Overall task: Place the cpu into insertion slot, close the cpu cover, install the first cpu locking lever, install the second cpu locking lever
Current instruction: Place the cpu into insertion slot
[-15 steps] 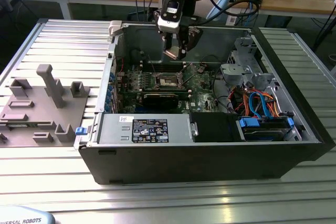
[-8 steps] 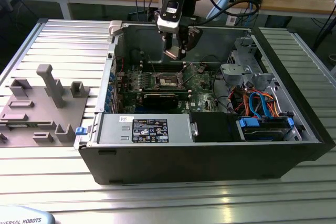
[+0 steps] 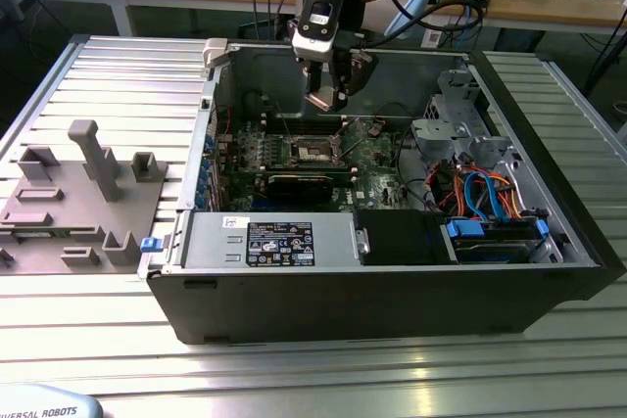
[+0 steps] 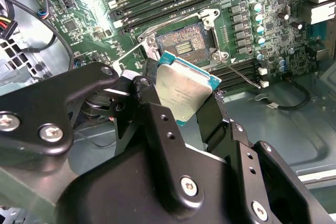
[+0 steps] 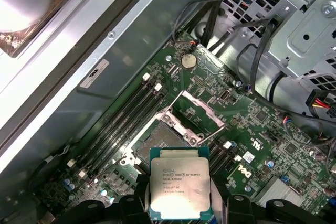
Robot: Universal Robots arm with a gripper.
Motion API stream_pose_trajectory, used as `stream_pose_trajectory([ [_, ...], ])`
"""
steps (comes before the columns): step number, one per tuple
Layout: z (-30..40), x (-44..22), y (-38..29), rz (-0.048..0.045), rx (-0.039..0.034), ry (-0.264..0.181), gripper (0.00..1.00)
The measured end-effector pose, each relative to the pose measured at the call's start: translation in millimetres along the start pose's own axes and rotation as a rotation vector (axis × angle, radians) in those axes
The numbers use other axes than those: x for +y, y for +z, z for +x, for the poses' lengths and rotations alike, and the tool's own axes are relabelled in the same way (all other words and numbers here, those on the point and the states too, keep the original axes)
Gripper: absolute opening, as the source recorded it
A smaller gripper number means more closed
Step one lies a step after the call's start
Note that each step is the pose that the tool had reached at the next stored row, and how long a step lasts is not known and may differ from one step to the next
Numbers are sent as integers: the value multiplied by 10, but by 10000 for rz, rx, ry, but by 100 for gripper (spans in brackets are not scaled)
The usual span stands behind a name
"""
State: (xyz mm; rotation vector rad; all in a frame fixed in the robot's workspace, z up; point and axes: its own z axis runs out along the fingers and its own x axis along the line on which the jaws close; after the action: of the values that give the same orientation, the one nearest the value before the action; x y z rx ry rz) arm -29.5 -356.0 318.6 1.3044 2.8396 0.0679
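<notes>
Gripper (image 3: 330, 95) clamped on cpu (image 5: 180, 188) | hovering above open insertion slot (image 4: 182, 43), well apart | risk: misaligned descent seating it askew, bending pins

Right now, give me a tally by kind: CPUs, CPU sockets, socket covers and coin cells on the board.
cpu: 1, clamped between the jaws above the board
insertion slot: 1, empty
cpu cover: 1, swung open
coin cell battery: 1
Total: 4
</notes>
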Motion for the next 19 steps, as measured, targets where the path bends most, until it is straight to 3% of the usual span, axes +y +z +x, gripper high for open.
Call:
stream_pose_trajectory([
  [19,0,0,1,-1,-16,333,54],
])
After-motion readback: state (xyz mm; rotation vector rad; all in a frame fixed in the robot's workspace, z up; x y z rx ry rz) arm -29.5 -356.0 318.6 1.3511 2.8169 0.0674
